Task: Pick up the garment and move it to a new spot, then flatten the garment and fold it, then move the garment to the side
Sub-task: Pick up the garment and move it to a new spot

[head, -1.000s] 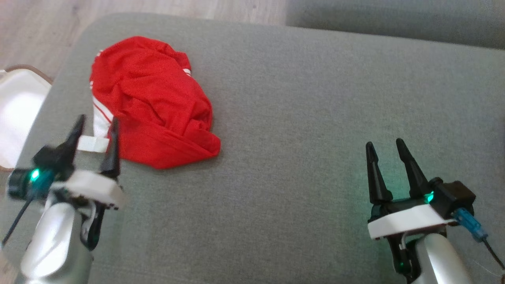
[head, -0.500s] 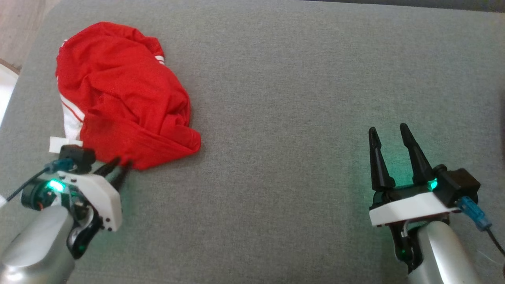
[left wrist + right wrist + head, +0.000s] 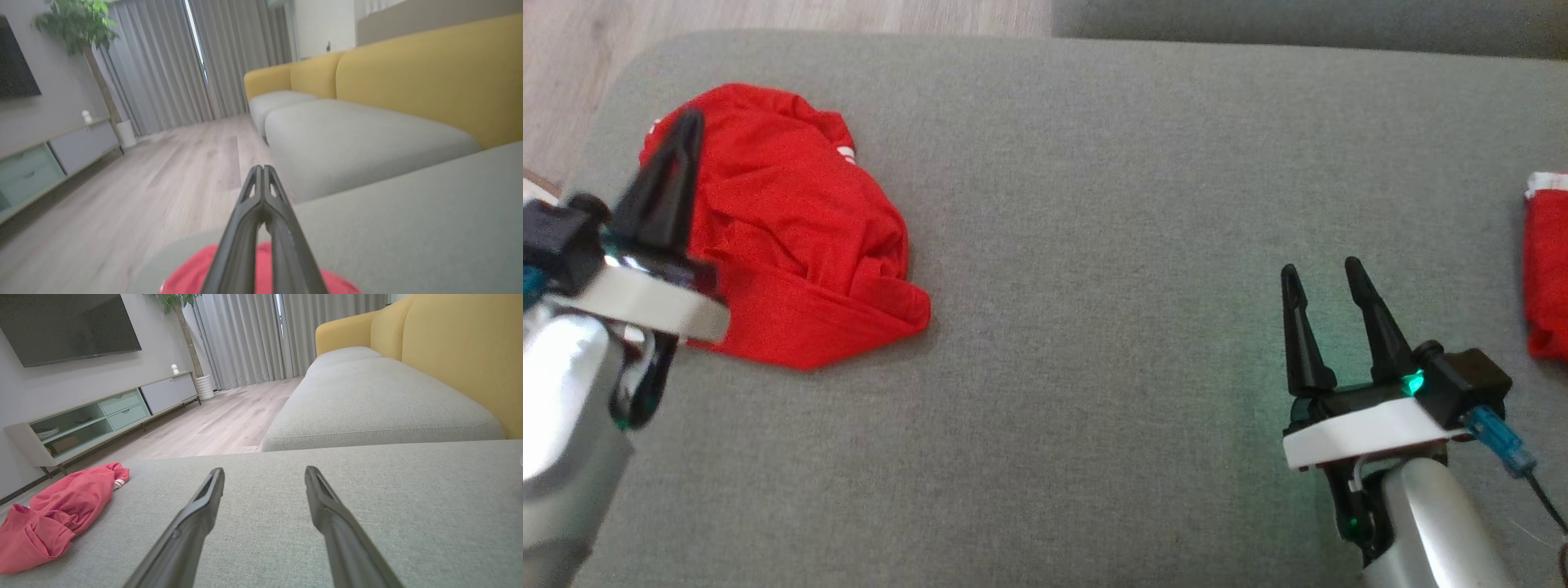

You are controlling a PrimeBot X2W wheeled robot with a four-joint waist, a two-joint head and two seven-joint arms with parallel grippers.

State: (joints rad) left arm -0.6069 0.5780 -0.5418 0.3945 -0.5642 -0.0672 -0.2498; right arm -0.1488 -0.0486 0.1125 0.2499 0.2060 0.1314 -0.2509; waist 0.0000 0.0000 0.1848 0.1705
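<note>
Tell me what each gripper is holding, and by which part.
Nothing appears to be held. The left gripper is shut on nothing, above the red garment; the right gripper is open and empty.

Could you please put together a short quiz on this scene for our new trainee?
1. True or false: the right gripper is open, with nothing between its fingers.
2. The crumpled red garment lies: A) on the left part of the grey cushion; B) on the floor; C) between the right gripper's fingers.
3. In one word, how do the jaws of the left gripper stand?
Key: 1 true; 2 A; 3 shut.
</note>
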